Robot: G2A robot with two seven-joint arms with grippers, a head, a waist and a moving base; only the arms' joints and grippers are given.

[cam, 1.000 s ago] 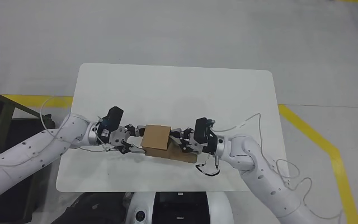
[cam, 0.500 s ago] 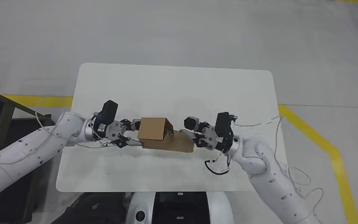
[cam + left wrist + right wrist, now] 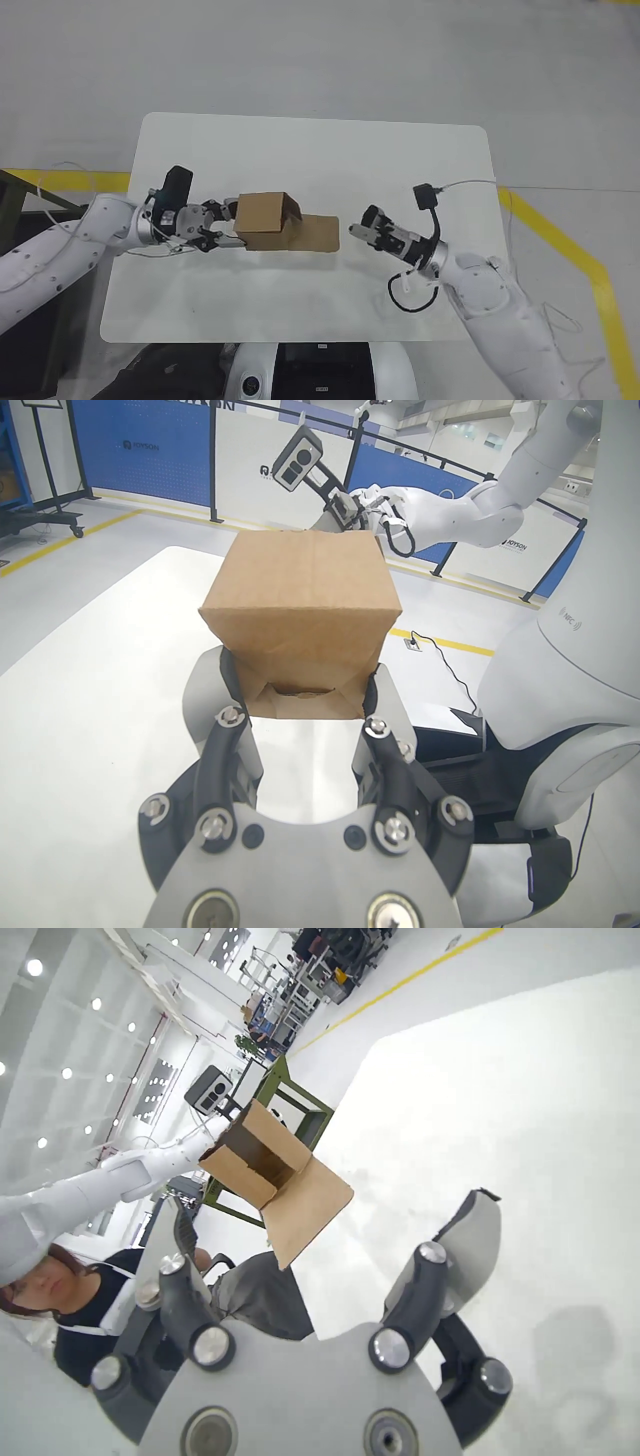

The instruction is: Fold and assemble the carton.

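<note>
White logos (image 3: pixel 141 446) on blue wall panels (image 3: pixel 165 475)

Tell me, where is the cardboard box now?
Top view: the carton is near the middle of the table, held by the left gripper, apart from the right gripper.

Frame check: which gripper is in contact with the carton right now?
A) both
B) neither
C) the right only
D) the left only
D: the left gripper has its fingers clamped on either side of one end of the carton, while the right gripper is open and stands apart from the carton's outstretched flap.
</note>
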